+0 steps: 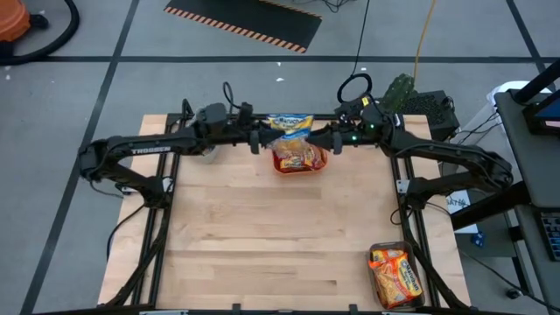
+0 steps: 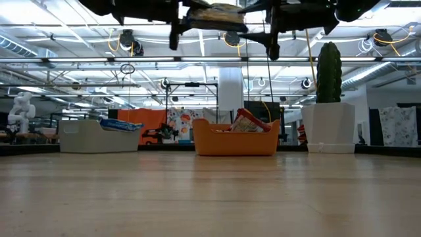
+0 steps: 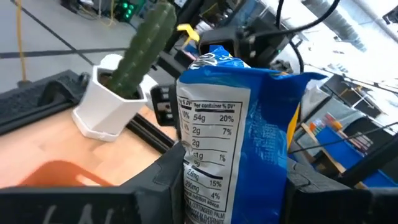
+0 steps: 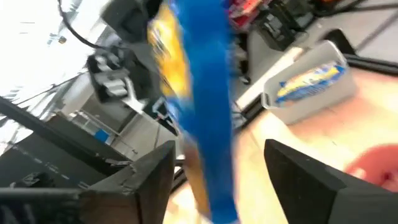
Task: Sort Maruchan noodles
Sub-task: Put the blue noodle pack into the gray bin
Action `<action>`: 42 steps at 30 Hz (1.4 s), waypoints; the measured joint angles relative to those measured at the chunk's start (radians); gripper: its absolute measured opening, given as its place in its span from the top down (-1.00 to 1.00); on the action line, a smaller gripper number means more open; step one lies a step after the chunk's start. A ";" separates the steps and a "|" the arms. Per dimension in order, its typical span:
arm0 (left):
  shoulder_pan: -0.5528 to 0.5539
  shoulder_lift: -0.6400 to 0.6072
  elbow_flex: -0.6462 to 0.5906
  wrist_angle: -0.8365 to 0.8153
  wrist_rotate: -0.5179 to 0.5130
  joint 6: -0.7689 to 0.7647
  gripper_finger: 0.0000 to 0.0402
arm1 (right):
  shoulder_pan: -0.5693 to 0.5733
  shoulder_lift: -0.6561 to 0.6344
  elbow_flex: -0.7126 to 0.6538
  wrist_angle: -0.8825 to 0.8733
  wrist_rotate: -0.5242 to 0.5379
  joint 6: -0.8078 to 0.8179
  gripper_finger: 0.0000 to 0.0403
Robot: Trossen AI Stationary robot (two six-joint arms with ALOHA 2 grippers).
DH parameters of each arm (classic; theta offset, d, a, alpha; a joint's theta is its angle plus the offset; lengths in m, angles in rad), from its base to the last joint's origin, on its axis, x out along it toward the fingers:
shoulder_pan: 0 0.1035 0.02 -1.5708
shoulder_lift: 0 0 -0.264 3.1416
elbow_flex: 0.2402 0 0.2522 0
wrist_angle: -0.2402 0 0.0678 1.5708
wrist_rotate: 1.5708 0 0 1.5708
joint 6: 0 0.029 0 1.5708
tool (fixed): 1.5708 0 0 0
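Both arms meet high over the far edge of the desk (image 1: 262, 236), a blue-and-yellow noodle packet (image 1: 290, 124) strung between them. The left pincer (image 3: 233, 186) is clamped on the packet's end, nutrition label facing its camera. The right pincer (image 4: 217, 168) stands with its fingers spread either side of the packet, not pressing it. Just below sits the orange bin (image 1: 300, 157) holding more packets. Another orange noodle packet (image 1: 395, 273) lies in a dark bin (image 1: 378, 252) at the near right corner.
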 joint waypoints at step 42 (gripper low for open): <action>0.349 -0.309 -0.009 -1.162 -0.825 -0.718 0.29 | -0.139 -0.181 0.001 -0.357 -0.270 -0.134 -0.23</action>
